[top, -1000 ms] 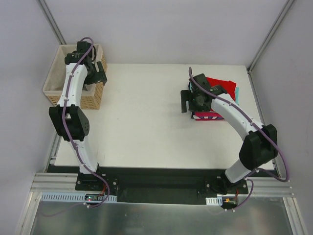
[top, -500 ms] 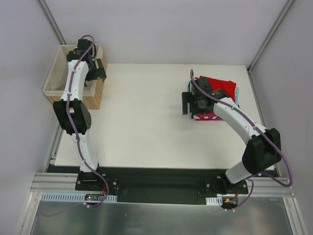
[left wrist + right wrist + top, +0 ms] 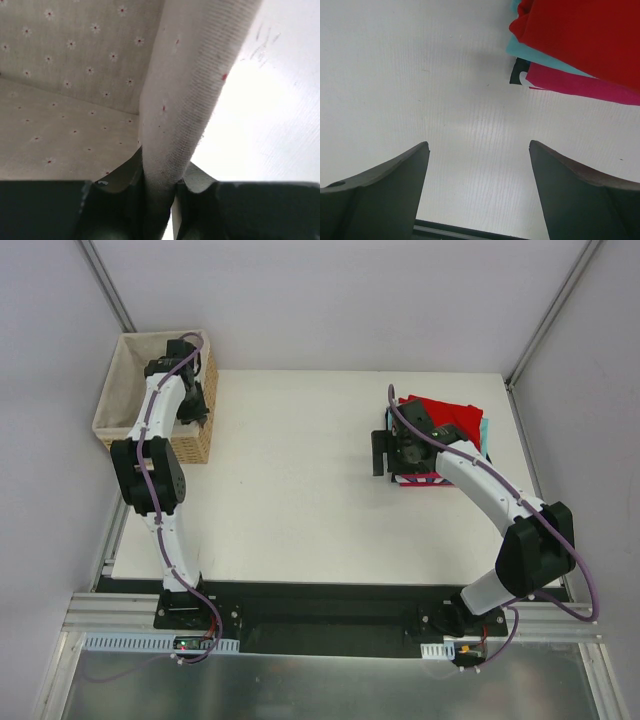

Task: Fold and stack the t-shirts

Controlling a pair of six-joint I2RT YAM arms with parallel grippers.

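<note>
At the far left corner the wicker basket [image 3: 128, 375] sits at the table's [image 3: 300, 500] left edge. The left arm reaches up to the basket's right wall, and the left gripper [image 3: 196, 408] straddles it. In the left wrist view the left gripper [image 3: 159, 181] has its two fingers pressed against either side of the basket's cloth-covered rim [image 3: 185, 90], pinching it. The pale lining with small flowers shows on the left and the white table on the right.

The middle of the table is plain white.

Toward the far right, the right gripper [image 3: 384, 452] hangs over the table just left of the stack of t-shirts, its fingers spread wide and holding nothing. From the right wrist, the right gripper [image 3: 477, 146] frames only table surface. The stack lies beyond the right gripper, on the far right. The red t-shirt [image 3: 590, 35] lies rumpled on top. Edges of the teal t-shirt [image 3: 529, 52], the magenta t-shirt [image 3: 575, 82] and a corner of the black t-shirt [image 3: 517, 73] show beneath it.
</note>
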